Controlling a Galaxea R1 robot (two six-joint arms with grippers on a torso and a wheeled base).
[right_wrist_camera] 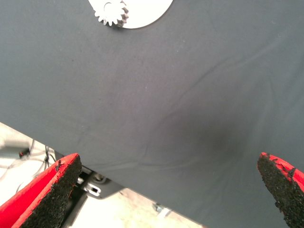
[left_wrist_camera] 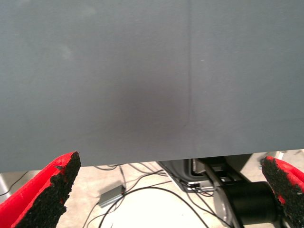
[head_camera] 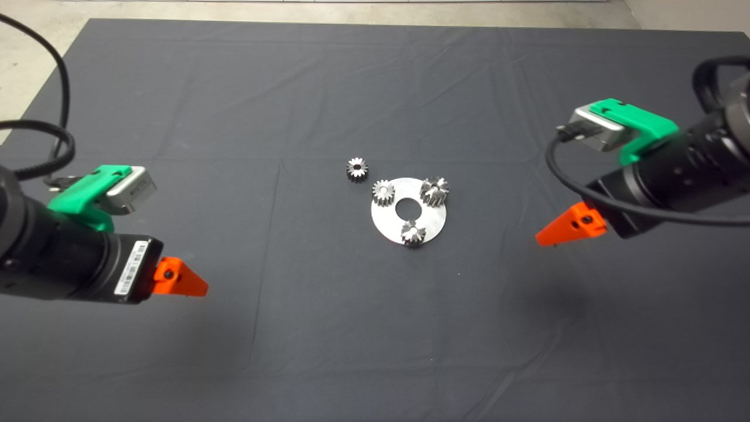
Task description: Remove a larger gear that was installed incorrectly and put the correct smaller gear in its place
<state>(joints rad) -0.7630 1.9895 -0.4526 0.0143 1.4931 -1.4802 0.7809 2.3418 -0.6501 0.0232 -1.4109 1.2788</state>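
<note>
A round steel plate [head_camera: 389,225] with a centre hole lies mid-mat. On its far right sits the larger gear [head_camera: 435,191], dark with coarse teeth. A pale small gear [head_camera: 384,192] is on the plate's left and a star-centred small gear [head_camera: 413,233] on its near edge. The smaller gear [head_camera: 357,169], dark-faced with bright fine teeth, lies loose on the mat just beyond the plate's left. My left gripper [head_camera: 196,286] hovers open far left of the plate, holding nothing. My right gripper [head_camera: 548,236] hovers open to the plate's right. In the right wrist view the plate [right_wrist_camera: 147,12] and one gear [right_wrist_camera: 111,12] show far ahead.
The dark mat [head_camera: 375,328] is creased cloth covering the table. Beyond its near edge the left wrist view shows floor, cables [left_wrist_camera: 142,190] and a small grey box [left_wrist_camera: 111,195]. Black cables trail from both arms.
</note>
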